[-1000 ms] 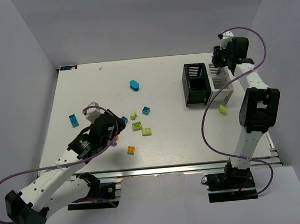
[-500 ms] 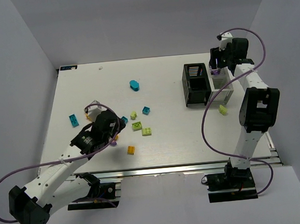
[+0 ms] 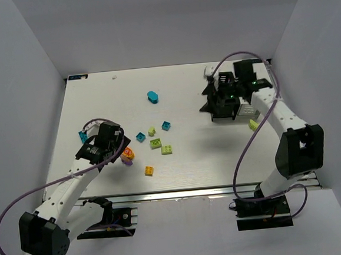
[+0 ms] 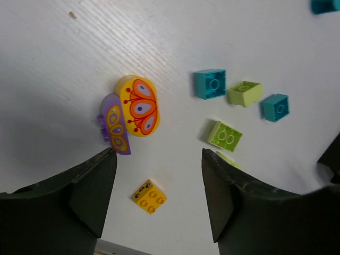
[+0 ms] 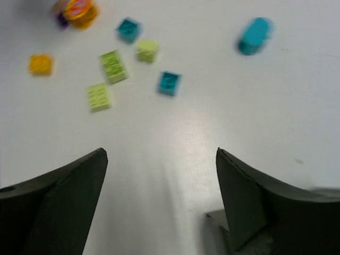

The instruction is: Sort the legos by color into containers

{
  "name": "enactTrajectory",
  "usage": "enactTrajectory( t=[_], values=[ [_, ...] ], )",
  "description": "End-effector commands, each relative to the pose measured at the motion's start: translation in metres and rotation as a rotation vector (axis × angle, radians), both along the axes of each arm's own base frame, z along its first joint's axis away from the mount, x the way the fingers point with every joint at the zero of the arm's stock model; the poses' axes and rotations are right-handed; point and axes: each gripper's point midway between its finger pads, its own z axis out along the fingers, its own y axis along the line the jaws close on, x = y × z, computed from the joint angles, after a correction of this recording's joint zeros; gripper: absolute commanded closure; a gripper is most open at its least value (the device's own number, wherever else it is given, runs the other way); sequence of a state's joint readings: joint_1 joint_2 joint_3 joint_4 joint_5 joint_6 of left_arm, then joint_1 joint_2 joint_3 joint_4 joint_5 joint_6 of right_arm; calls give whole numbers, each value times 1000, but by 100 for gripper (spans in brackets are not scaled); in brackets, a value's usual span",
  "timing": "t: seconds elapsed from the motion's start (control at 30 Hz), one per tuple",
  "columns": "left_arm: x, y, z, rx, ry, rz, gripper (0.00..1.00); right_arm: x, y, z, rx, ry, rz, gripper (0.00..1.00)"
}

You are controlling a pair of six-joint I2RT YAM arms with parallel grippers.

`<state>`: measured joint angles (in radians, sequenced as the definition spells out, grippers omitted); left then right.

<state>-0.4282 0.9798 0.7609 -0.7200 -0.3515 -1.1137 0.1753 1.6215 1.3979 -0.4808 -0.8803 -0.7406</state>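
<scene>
Our left claw (image 4: 158, 157) hangs over the worktop (image 4: 64, 69) with its fingers apart and nothing between them. Just past its tips lie a rounded orange brick (image 4: 139, 105) with a butterfly print and a rounded purple brick (image 4: 116, 130), touching each other. The purple one is nearer the left finger. A small yellow brick (image 4: 149, 196) sits on the worktop in the gap between the fingers. Past the right finger we see a teal brick (image 4: 210, 84) and a pale green brick (image 4: 245, 93). Another green piece is mostly hidden behind that finger.

Our right claw (image 5: 160, 154) is also spread wide and empty. Its view is blurred, so we can only faintly make out studs. A rounded teal brick (image 5: 254, 35) lies far ahead to its right.

From above, the right arm covers most of the black bin (image 3: 221, 113), and only part of the white tray (image 3: 250, 108) shows. We cannot tell what the compartments hold. One green brick (image 3: 253, 124) lies just beside the tray.
</scene>
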Motion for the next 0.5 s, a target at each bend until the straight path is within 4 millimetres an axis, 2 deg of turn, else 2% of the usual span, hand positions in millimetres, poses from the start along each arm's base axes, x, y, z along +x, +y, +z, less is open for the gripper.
enactTrajectory(
  t=[0.0,0.1,0.17,0.47],
  values=[
    [-14,3,-24,-9,134,-33,25,-51,20,-24,11,79,82,11],
    [-20,-4,-43,-20,228,-67,22,-57,26,-29,19,121,57,11],
    [-21,-5,-53,-14,260,-73,22,-53,24,-31,13,135,26,11],
    [-13,1,-70,91,333,-122,21,-55,28,-36,24,169,21,11]
  ],
)
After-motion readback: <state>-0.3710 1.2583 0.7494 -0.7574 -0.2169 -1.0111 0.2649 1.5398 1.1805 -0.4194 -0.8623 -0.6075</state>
